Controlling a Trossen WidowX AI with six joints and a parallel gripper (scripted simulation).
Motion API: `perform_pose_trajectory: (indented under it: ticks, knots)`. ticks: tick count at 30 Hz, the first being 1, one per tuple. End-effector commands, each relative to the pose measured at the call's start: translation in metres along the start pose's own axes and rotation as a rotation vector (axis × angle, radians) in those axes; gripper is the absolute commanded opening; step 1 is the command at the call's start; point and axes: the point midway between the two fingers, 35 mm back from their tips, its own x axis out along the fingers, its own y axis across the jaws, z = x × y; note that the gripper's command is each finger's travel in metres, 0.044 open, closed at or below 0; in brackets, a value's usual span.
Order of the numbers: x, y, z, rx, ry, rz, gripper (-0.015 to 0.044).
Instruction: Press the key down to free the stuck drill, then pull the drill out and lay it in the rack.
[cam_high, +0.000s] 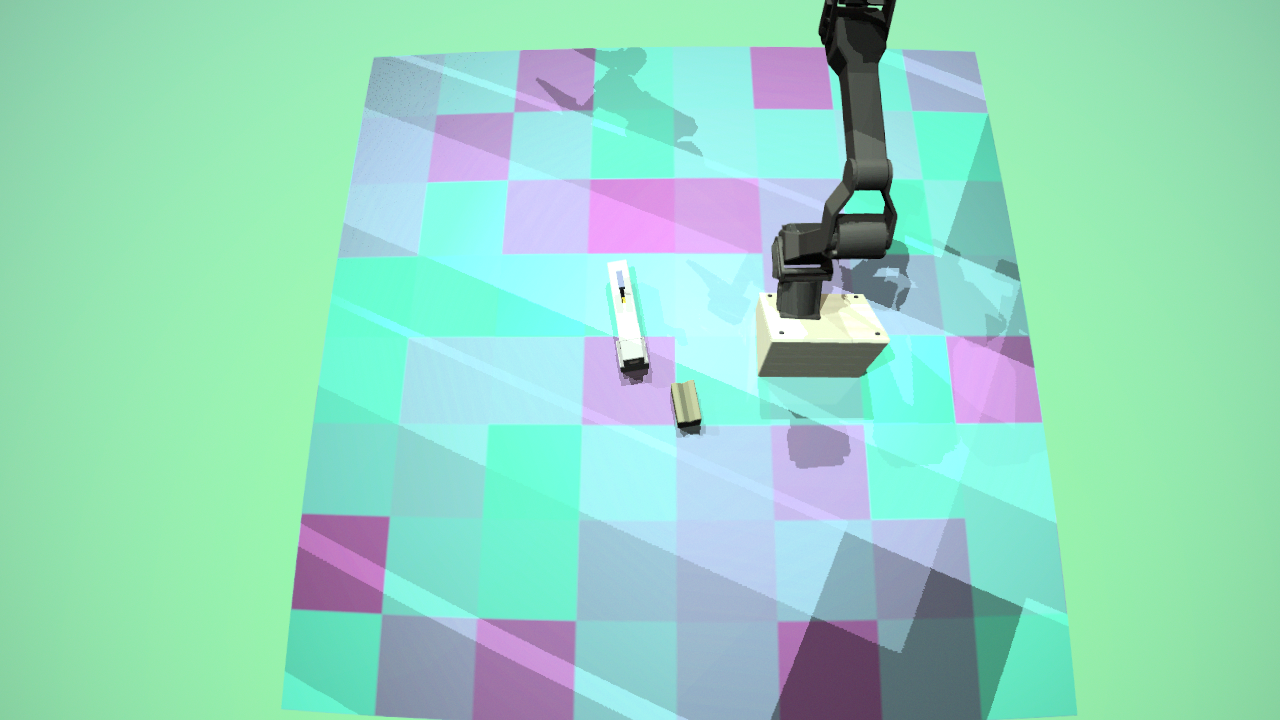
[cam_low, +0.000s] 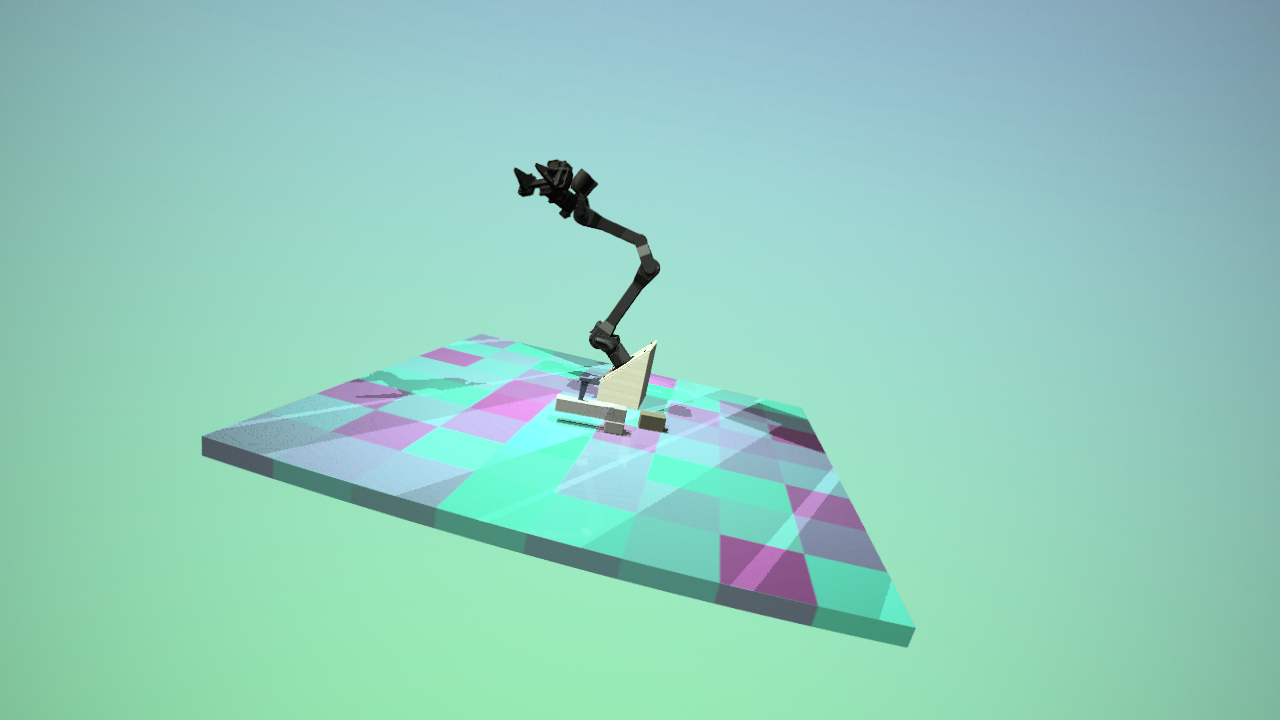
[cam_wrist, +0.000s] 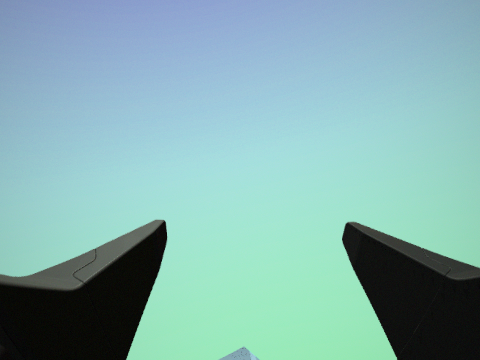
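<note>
A long white holder (cam_high: 628, 320) (cam_low: 581, 408) lies on the checkered floor, left of the arm's base. A small dark key (cam_high: 622, 291) (cam_low: 586, 385) stands up from a slot near its far end. The drill's dark end (cam_high: 632, 362) (cam_low: 614, 422) shows at the holder's near end. A small beige rack (cam_high: 685, 402) (cam_low: 651, 419) with a groove lies just to the right of that end. My gripper (cam_low: 521, 181) (cam_wrist: 258, 232) is open and empty. It is raised high above the floor, far from the holder and the rack, and points out at the empty background.
The arm stands on a beige block (cam_high: 819, 344) (cam_low: 631, 380) to the right of the holder.
</note>
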Motion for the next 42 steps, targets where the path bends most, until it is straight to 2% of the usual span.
perform_pose_trajectory:
  ticks: [1, 9, 15, 22, 26, 29, 36, 42]
  knots:
    - [0.000, 0.000, 0.000, 0.000, 0.000, 0.000, 0.0374]
    - [0.000, -0.001, 0.000, 0.006, 0.000, -0.002, 0.0164]
    - [0.003, -0.047, -0.020, 0.205, 0.004, -0.083, 0.0006]
    - [0.017, -0.112, -0.086, 0.454, 0.085, -0.190, 0.0000]
    - [0.025, -0.128, -0.120, 0.545, 0.145, -0.225, 0.0000]
    - [0.035, -0.137, -0.166, 0.664, 0.238, -0.258, 0.0000]
    - [0.056, -0.111, -0.278, 0.890, 0.533, -0.262, 0.0000]
    - [0.063, -0.068, -0.337, 0.985, 0.732, -0.250, 0.0000]
